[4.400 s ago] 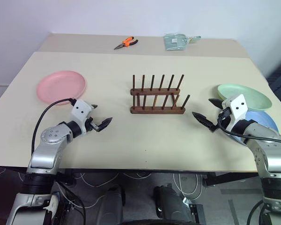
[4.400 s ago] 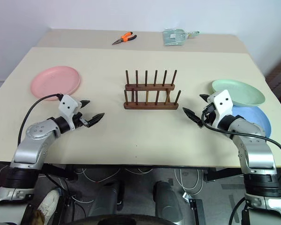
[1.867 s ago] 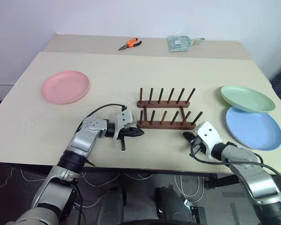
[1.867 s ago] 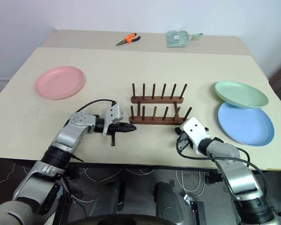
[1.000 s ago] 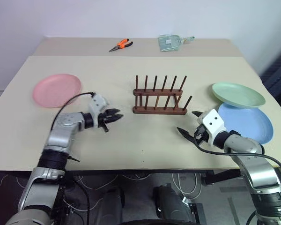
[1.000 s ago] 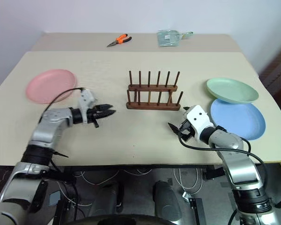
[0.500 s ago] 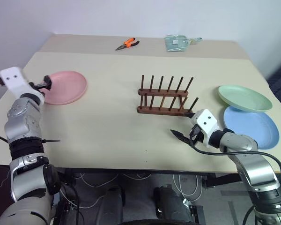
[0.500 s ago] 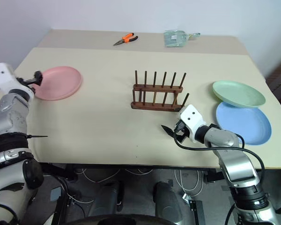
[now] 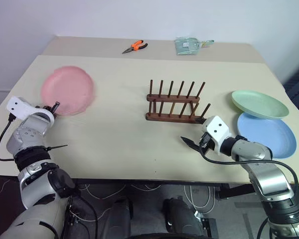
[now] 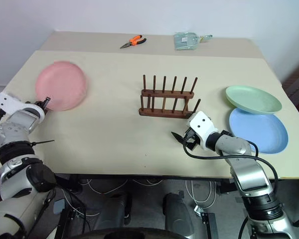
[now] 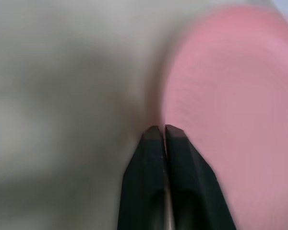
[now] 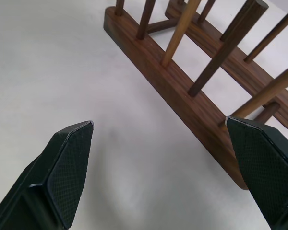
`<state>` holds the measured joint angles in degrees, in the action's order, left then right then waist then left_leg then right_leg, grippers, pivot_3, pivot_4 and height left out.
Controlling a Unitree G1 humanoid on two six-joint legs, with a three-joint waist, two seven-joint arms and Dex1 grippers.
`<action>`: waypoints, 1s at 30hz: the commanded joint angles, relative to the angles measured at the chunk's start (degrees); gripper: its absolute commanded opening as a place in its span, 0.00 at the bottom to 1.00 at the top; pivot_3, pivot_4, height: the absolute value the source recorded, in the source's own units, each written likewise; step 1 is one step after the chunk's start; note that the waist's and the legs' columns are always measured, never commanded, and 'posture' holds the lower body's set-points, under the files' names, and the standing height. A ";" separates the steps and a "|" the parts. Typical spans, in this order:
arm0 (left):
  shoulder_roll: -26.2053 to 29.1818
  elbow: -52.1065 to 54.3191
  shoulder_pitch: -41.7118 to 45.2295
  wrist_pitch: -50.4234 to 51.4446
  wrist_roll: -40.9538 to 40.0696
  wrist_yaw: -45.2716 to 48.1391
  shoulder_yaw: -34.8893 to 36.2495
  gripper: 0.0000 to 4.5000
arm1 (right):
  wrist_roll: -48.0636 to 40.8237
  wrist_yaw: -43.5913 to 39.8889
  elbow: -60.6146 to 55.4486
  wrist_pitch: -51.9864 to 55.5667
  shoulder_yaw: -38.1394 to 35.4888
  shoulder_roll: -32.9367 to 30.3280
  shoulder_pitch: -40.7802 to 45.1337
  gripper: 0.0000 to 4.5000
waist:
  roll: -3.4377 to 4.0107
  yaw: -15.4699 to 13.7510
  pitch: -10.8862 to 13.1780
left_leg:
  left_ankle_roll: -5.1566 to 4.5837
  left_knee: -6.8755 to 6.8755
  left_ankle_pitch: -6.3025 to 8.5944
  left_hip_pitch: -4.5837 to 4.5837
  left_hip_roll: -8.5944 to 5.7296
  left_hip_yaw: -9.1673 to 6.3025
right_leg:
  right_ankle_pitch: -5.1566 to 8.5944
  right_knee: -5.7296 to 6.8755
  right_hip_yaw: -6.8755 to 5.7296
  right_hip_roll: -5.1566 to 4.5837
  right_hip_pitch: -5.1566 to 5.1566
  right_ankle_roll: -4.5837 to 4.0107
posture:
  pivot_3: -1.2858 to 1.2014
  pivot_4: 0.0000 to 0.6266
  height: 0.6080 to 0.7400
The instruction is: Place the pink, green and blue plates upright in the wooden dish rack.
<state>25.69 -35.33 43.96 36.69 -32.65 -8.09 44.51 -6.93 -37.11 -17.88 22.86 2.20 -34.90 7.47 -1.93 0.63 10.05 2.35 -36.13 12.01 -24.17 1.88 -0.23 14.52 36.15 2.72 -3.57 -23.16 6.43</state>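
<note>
**Left gripper pinched at the pink plate's near edge**

Left gripper, fingers pressed together, sits at the near-left rim of the pink plate, which lies far left on the table (whether the rim is actually caught between the fingers, cannot tell). Wooden dish rack stands mid-table, no plates in it. Right gripper hovers just near-right of the rack, jaws spread wide, holding nothing. Green plate rests far right, its near edge overlapping the blue plate. Orange pliers lie at the far edge.
</note>
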 commanded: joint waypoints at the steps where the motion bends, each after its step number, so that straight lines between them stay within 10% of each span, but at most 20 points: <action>1: 1.38 -3.40 2.91 -0.63 -0.56 2.81 -1.83 0.01 | 0.60 1.69 -3.12 -0.96 -1.26 0.27 -0.75 1.00 | 0.00 0.06 0.00 | 0.00 -0.01 0.00 0.00 0.00 0.00 | 0.00 0.00 0.00 0.00 0.00 0.00 | 0.52 0.24 0.90; 16: -5.96 16.79 10.09 -9.09 0.39 18.73 -20.27 0.01 | 10.77 2.89 -7.82 -6.49 5.18 -2.38 15.71 1.00 | -0.04 0.04 0.04 | 0.08 0.03 -0.04 -0.16 0.00 -0.02 | -0.01 -0.03 0.00 0.01 -0.15 -0.01 | 0.52 0.24 0.90; 27: -14.73 28.46 14.26 3.38 0.11 19.00 -34.55 0.01 | 47.28 20.58 12.59 -30.06 17.40 -7.07 31.87 1.00 | -0.02 0.22 0.05 | 0.07 0.07 -0.05 -0.19 -0.04 0.01 | -0.02 -0.05 0.04 0.00 -0.21 0.02 | 0.52 0.24 0.90; 30: -15.01 29.29 13.56 6.16 -0.17 18.64 -34.51 0.00 | 48.27 21.36 14.06 -30.84 16.57 -6.33 31.02 0.82 | 0.01 0.45 0.07 | 0.07 0.07 -0.05 -0.19 -0.04 0.02 | -0.02 -0.04 0.06 0.01 -0.24 0.02 | 0.52 0.24 0.90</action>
<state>10.32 -9.05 56.00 42.22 -32.04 10.88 9.74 40.38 -17.13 -2.96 -7.03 20.16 -41.32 37.87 -1.92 1.08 10.12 2.42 -36.05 11.96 -24.37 1.85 -0.21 14.51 36.11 2.79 -3.56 -23.41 6.45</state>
